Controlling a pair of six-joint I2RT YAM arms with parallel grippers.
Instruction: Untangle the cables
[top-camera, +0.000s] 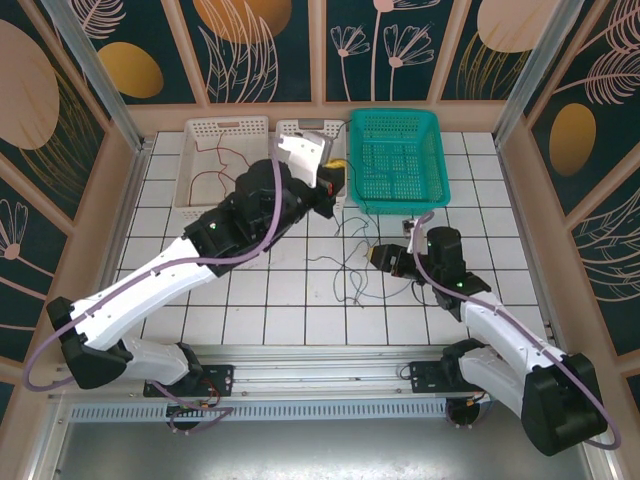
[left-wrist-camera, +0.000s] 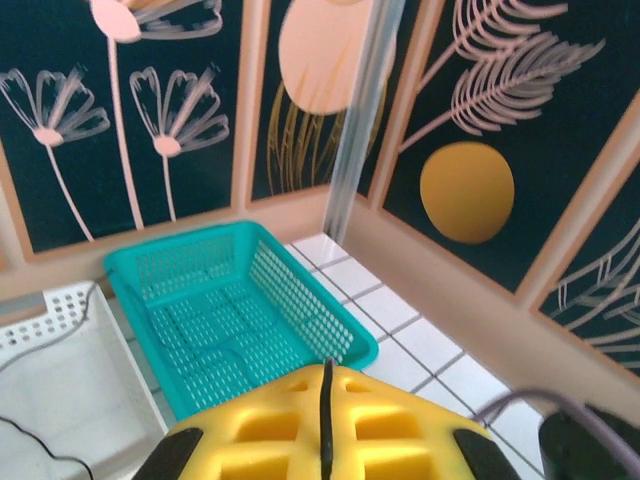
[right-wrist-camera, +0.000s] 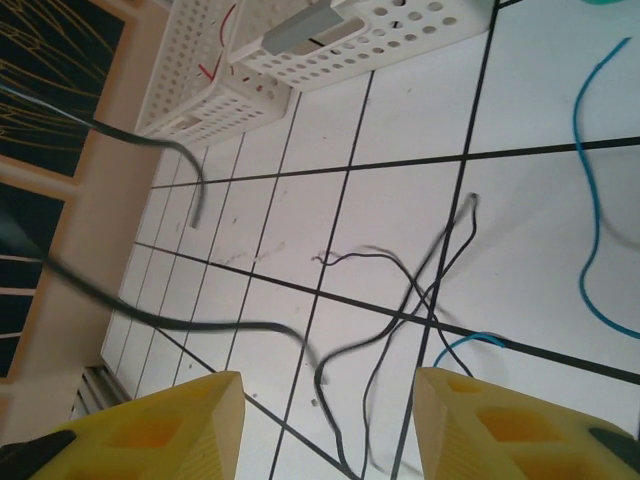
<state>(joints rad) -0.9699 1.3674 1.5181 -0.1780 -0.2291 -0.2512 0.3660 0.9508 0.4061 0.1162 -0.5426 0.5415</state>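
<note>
1. Left gripper (left-wrist-camera: 325, 425): fingers together, near the teal basket (left-wrist-camera: 300, 300).
2. Right gripper (right-wrist-camera: 328, 395): fingers apart, empty, above black cables (right-wrist-camera: 400, 290) on the tiles.
3. Red cable (top-camera: 215, 165) lies in the white basket (top-camera: 228, 123).

No legible text, labels or numbers

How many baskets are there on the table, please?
3. One white basket sits at the far left. A second white basket stands right beside it, partly hidden behind the left arm. A teal basket is to their right. None seems hidden.
</note>
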